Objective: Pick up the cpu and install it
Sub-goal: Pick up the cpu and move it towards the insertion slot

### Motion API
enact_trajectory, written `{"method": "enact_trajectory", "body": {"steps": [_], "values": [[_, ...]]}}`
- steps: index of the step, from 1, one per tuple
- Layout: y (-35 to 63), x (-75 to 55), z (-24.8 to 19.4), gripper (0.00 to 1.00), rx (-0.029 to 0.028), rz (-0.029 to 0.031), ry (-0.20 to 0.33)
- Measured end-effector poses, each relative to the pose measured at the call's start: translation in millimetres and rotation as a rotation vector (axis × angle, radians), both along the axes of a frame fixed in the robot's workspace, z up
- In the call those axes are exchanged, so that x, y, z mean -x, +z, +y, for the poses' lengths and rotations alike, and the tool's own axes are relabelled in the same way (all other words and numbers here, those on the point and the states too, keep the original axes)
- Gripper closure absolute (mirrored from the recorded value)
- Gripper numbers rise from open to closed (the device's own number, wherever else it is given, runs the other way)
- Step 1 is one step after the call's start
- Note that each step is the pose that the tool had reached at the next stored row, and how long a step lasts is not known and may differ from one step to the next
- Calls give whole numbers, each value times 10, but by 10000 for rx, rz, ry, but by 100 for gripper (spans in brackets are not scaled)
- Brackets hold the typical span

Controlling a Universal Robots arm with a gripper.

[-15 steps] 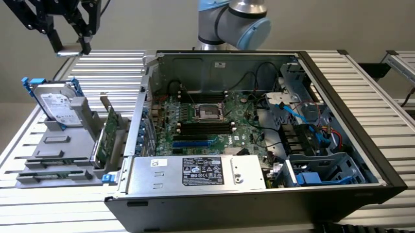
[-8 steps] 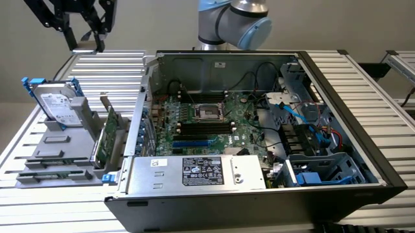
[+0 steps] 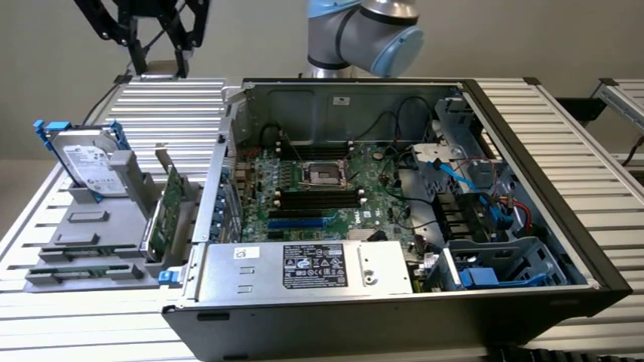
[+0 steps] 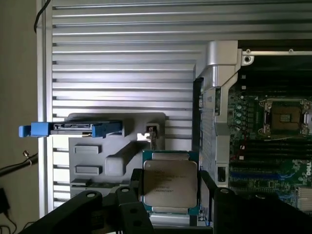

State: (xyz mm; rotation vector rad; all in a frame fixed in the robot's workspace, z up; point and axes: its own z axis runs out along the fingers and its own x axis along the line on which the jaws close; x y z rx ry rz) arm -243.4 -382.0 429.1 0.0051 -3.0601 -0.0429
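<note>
We held cpu (image 4: pixel 169 181) flat, jaws of gripper (image 4: pixel 170 189) pinching its opposite edges, silver top up, likely for clean drop-in. Gripper hung over table (image 4: pixel 122 73) beside case (image 4: pixel 219 63), well apart from open socket (image 4: pixel 285 118).

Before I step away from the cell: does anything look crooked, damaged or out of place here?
Nothing stands out. The cpu sits square between the gripper fingers, the socket in the open case is empty, and the hard drive stands on edge in its grey holder.
</note>
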Motion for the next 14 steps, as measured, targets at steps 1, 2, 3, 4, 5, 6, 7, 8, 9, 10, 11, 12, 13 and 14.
{"method": "enact_trajectory", "body": {"steps": [1, 2, 3, 4, 5, 6, 7, 8, 9, 10, 11, 12, 13, 14], "values": [[0, -41, 6, 45, -1, -1, 0], [1, -85, 12, 45, 0, -1, 0], [2, -127, 18, 45, 0, 0, 0], [2, -169, 23, 45, -1, -1, 0], [3, -211, 28, 45, 0, -1, 0], [4, -253, 33, 45, 0, -1, -1], [5, -298, 38, 45, 0, 0, 0], [6, -341, 43, 45, 1, 0, 1], [6, -384, 47, 45, 0, 0, 0], [6, -428, 51, 45, 1, 0, 0], [6, -474, 56, 45, 0, 1, 0], [7, -520, 60, 45, 0, 2, 0], [7, -564, 64, 45, 0, 2, 0], [6, -609, 68, 45, -1, 2, 0]]}}
